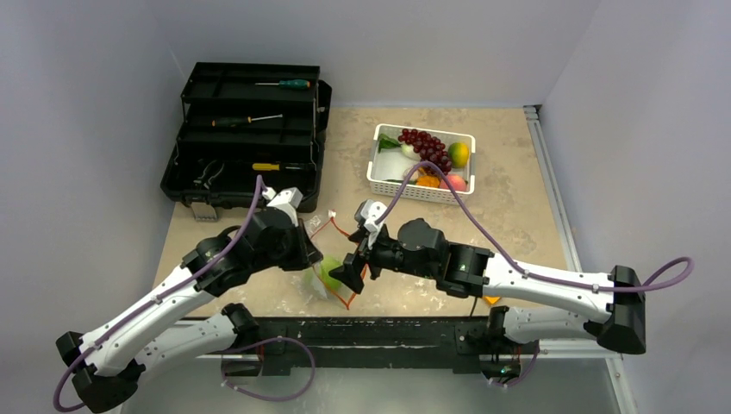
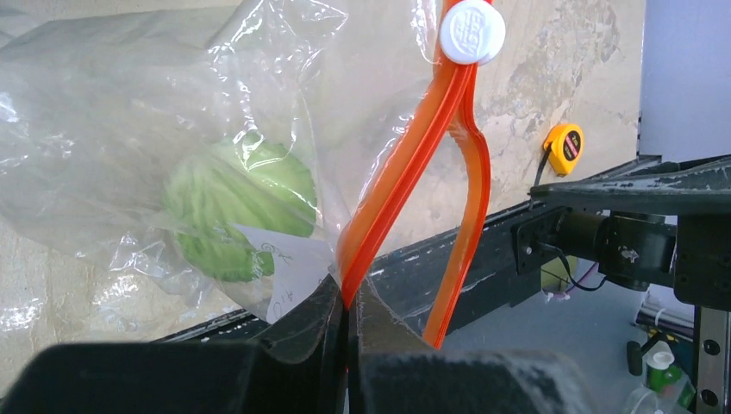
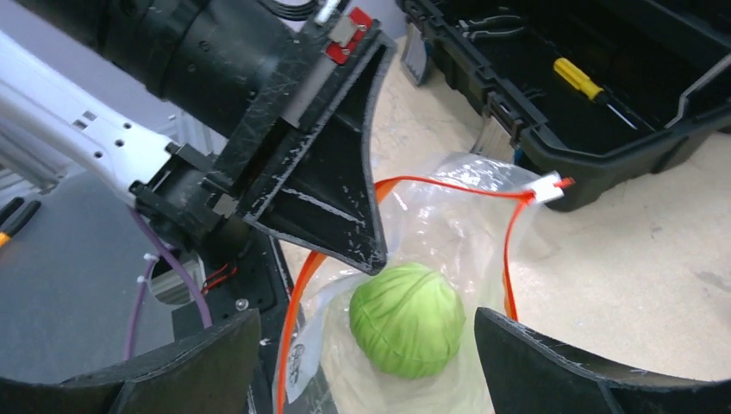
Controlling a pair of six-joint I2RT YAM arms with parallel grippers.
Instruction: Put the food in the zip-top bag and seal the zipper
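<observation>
**Bag support.** The left claw [image 2: 347, 302] is clamped on one lip of the thin orange-red zipper strip [image 2: 405, 172] that runs along the mouth of the clear crinkly plastic zip-top bag [image 3: 465, 224]. Gripping one lip only lets the other lip sag away, so the mouth gapes into a loop wide enough for loading. The small white round slider [image 2: 471, 30] sits at the far end of the strip, clear of the opening. The bag is at the near edge of the beige stone-pattern worktop [image 1: 517, 216], between the two arms. Whether its bottom rests on the worktop cannot be determined.

**Loading.** The right claw [image 3: 366, 315] hangs directly over the open mouth with its fingers spread wide and nothing between them. The round green toy cabbage [image 3: 405, 319] lies inside the bag below it, free of both fingers.

**Remaining stock.** The dark purple toy grapes [image 1: 427, 145], yellow lemon [image 1: 459, 153], pink peach [image 1: 455, 182] and orange pieces [image 1: 428, 180] lie in the white perforated plastic basket [image 1: 377, 168], well apart from the bag at the far right of the worktop.

**Assessment.** Loading is at an early stage, and the zipper is not yet closed. The left grip should be held so that the mouth does not collapse between items.
</observation>
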